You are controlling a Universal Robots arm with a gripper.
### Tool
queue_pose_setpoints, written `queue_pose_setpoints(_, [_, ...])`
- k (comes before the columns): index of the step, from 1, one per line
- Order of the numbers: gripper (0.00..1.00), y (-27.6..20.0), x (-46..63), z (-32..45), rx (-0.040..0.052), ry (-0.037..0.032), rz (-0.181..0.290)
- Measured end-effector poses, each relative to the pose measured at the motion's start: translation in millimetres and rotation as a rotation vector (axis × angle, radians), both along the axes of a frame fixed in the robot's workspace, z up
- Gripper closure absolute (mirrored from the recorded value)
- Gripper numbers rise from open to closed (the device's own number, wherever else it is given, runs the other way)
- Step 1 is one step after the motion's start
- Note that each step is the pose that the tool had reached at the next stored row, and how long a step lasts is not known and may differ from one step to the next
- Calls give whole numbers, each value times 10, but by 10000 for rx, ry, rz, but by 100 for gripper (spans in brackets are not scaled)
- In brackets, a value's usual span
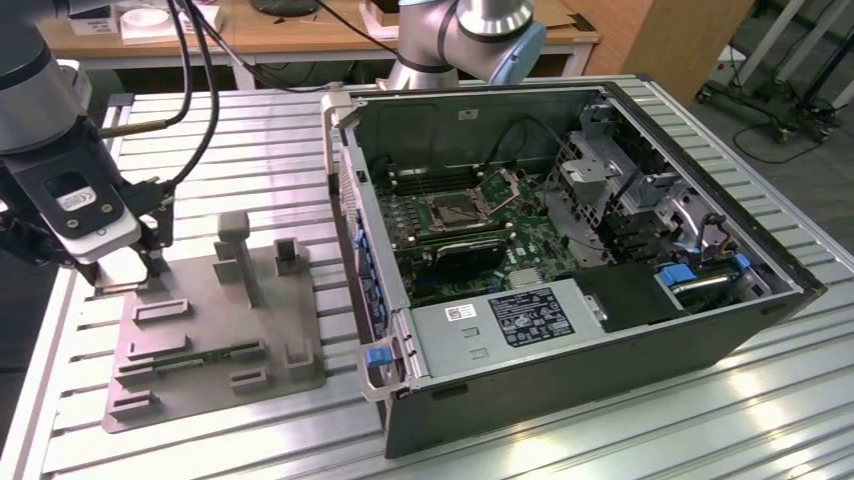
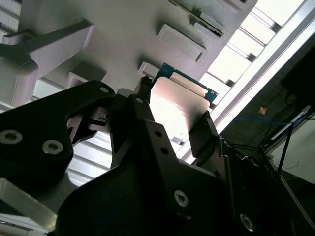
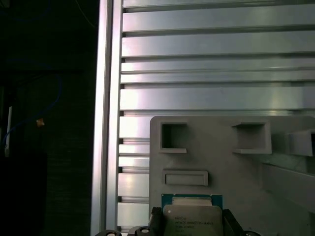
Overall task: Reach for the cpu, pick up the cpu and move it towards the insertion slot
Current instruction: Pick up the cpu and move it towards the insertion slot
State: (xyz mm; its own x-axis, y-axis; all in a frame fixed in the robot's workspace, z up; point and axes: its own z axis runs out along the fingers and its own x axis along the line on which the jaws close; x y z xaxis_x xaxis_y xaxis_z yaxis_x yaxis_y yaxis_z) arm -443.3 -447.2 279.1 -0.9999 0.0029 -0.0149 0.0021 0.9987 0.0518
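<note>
**Slatted bench [image 1: 694, 420], grey tray: clamped on the chip [image 2: 177, 105]**

Ribbed silver metal right across, with a wooden desk [image 1: 334, 30] and loose cables behind in the exterior view. Toward the exterior view's left, a grey tray [image 1: 267, 330] of raised blocks and pockets. Toward its right, an open computer case [image 1: 534, 380] lying on its side, green board [image 1: 521, 250] facing up.

Over at the tray's far corner on the exterior view's left, the arm [image 1: 40, 100] reaching down. And in the second wrist view, the tool [image 2: 173, 115] closed on that pale silver square. Two black fingers [image 2: 206, 130] pressed against opposite edges, green rim peeking out at one end, no gap visible on either side. Same grip in the first wrist view, chip just beside a small rectangular block [image 3: 185, 178] of the tray. Directly over the tray surface. Impossible to tell whether lifted clear or resting on it.

Across in the case, the socket [image 1: 454, 208]: square metal frame, dark centre, set in the green board. Well apart from the chip, with the case wall [image 1: 350, 200] standing between the two.

Also on the tray, a thin green memory stick [image 1: 200, 357] standing on its long edge near the front edge.
</note>
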Motion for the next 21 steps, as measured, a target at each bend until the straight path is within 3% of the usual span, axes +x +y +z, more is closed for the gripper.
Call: queue_pose_setpoints(21, [45, 0, 0, 64, -1, 1, 0])
